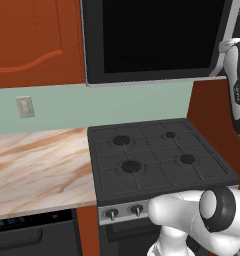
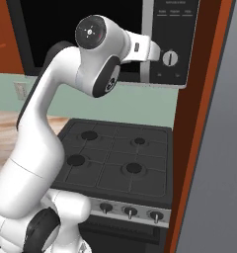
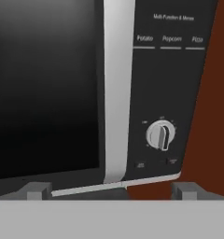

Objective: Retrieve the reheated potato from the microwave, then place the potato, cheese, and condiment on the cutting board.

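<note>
1. A microwave (image 1: 157, 40) is hanging on the wall above a black gas stove (image 1: 157, 157), between red-brown cabinets (image 1: 37, 40).
2. Its black glass door (image 3: 44, 88) is sitting closed, so whatever is inside is hidden; I cannot tell where the potato is.
3. A silver strip (image 3: 117, 88) is running down the door's right edge, beside the dark control panel (image 3: 172, 84).
4. The panel is showing three labels along its top, reading Potato, Popcorn and Pizza, and a round white knob (image 3: 160, 134) is sitting near its lower edge.
5. The white arm (image 2: 46, 128) is rising from the base, bending at a round joint, and reaching toward the microwave's right end.
6. The gripper (image 3: 114, 190) is hovering in front of the microwave's lower right corner, facing the door edge and the panel.
7. Its jaws are standing wide apart, with nothing between them, and the two dark fingertips (image 3: 35, 190) are touching nothing.
8. The stove is showing four burners, with knobs (image 2: 129, 211) lining its front edge.
9. A marbled counter (image 1: 37, 165) is stretching away from the stove's left edge.
10. A pale switch plate (image 1: 25, 106) is sitting on the green wall above the counter.
</note>
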You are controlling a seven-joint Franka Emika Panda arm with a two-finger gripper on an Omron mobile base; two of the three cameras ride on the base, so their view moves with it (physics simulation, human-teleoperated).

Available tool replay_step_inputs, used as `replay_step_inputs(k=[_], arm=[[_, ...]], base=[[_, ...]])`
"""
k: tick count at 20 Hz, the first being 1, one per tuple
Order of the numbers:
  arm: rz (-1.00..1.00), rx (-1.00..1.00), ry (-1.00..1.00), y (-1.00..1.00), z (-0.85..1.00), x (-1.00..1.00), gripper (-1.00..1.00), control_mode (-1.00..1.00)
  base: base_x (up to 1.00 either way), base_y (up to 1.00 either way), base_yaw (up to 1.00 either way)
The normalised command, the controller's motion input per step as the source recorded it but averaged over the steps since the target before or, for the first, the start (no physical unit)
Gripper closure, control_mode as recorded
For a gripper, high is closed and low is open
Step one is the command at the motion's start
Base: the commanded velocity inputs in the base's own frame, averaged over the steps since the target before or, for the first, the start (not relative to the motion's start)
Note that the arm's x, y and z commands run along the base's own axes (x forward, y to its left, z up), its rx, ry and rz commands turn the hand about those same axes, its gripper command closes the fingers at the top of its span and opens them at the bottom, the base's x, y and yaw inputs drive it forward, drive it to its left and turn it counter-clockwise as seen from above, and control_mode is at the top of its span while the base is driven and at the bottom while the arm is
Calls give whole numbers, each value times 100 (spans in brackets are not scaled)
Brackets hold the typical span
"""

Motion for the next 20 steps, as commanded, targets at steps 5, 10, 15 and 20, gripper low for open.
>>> replay_step_inputs(k=[5, 10, 15, 20], arm=[[0, 2, 0, -7, 0, 21, -100, -100], [1, 4, 0, -5, 0, 22, -100, -100], [2, 6, 0, -2, 0, 28, -100, -100], [5, 7, 0, -5, 0, 35, -100, -100]], base=[[0, 0, 0], [0, 0, 0], [0, 0, 0], [0, 0, 0]])
